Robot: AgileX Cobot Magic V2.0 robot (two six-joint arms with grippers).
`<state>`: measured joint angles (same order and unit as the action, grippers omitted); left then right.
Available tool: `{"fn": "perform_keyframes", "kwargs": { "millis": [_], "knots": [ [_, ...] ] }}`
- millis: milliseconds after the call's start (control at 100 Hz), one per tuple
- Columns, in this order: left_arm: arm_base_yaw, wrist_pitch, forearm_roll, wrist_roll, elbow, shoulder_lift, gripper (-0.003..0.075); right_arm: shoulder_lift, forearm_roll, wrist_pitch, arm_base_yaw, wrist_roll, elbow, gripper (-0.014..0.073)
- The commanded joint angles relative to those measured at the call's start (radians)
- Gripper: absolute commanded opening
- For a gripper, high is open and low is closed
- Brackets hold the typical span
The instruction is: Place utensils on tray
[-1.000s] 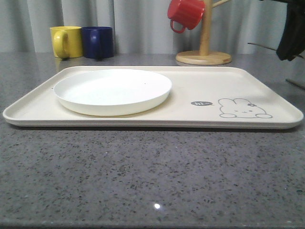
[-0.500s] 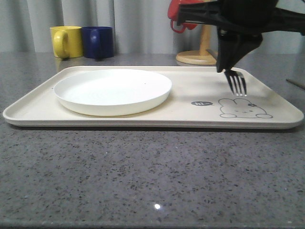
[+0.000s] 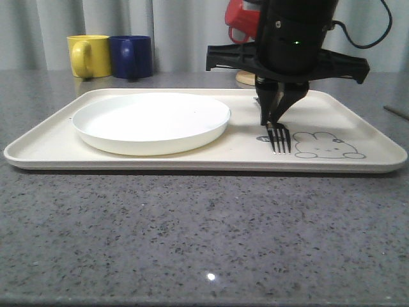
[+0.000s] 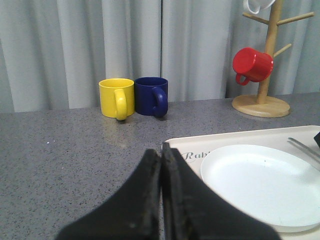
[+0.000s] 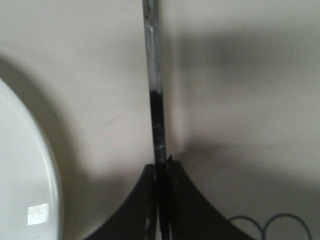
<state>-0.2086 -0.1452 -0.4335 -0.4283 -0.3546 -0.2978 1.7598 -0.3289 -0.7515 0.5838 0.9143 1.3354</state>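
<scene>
Front view: white plate (image 3: 151, 120) beside gripper-held fork (image 3: 279, 137) on tray (image 3: 204, 158).

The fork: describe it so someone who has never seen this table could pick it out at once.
Find the large cream tray on the grey stone counter, with a round white plate on its left half. To the plate's right, beside the grey bunny drawing, a silver fork lies nearly flat on the tray, still held by the right end effector. It is the one shiny metal, pronged thing there.

A grey speckled stone table (image 3: 192, 236) fills the near part. At the far side, pale grey curtains (image 3: 185, 32) hang in folds.
</scene>
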Motion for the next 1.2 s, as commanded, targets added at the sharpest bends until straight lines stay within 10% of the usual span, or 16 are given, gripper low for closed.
{"fn": "perform_keyframes", "kwargs": {
  "millis": [0,350,770,1190],
  "knots": [
    [-0.007,0.07,-0.006,-0.003,-0.029,-0.008,-0.0018,-0.039,-0.005,0.043,0.0,0.001,0.032,-0.0022],
    [-0.007,0.07,-0.006,-0.003,-0.029,-0.008,-0.0018,-0.041,-0.004,0.028,0.0,0.001,0.032,0.0325],
    [-0.007,0.07,-0.006,-0.003,-0.029,-0.008,-0.0018,-0.254,-0.004,-0.087,-0.044,-0.184,0.034,0.0332],
    [-0.007,0.07,-0.006,-0.003,-0.029,-0.008,-0.0018,-0.306,0.142,-0.179,-0.439,-0.553,-0.003,0.0332]
  ]
}}
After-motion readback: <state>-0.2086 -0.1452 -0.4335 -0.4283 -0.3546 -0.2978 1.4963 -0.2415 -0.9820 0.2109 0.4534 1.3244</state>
